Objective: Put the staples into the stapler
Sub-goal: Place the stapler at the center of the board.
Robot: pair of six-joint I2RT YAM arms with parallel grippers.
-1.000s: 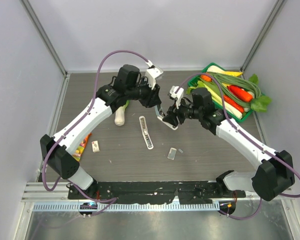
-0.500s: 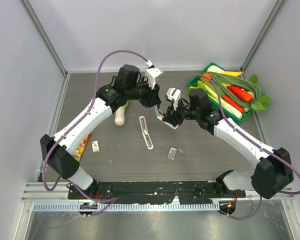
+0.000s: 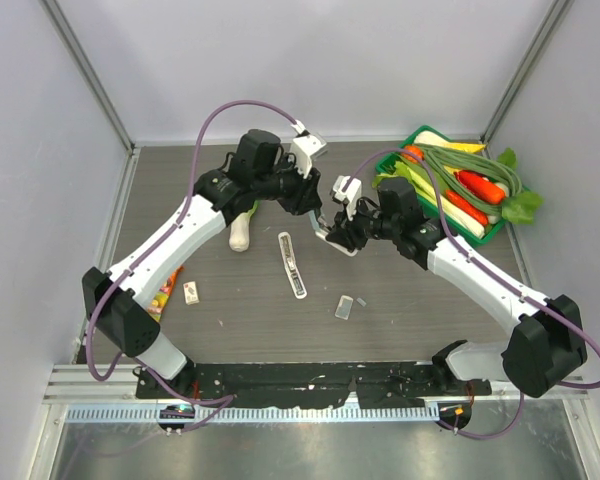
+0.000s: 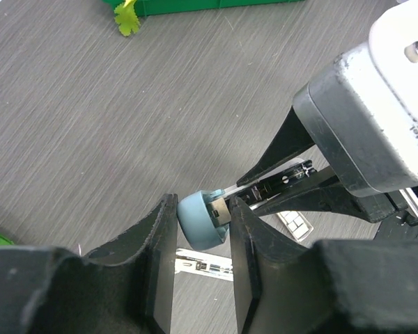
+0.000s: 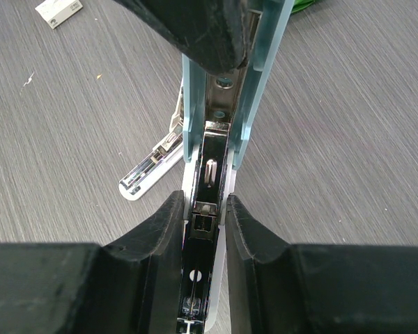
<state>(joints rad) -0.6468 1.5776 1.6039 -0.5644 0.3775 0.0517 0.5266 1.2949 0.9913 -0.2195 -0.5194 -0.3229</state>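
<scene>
Top external | left gripper (image 4: 203, 216) and right gripper (image 5: 205, 209) each pinch a part of the opened stapler (image 5: 263, 76) midair, right apparently snug | other stapler (image 3: 293, 263) at 7 o'clock untouched | loading unstarted; next: fetch staples (image 3: 191, 292).

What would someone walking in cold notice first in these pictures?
Above the middle of the table, the left fingers and right fingers clamp the two parts of one opened stapler with a pale blue top and a white base. Just nearside of it lies a slim white stapler, and a green crate of vegetables fills the far right corner.
</scene>
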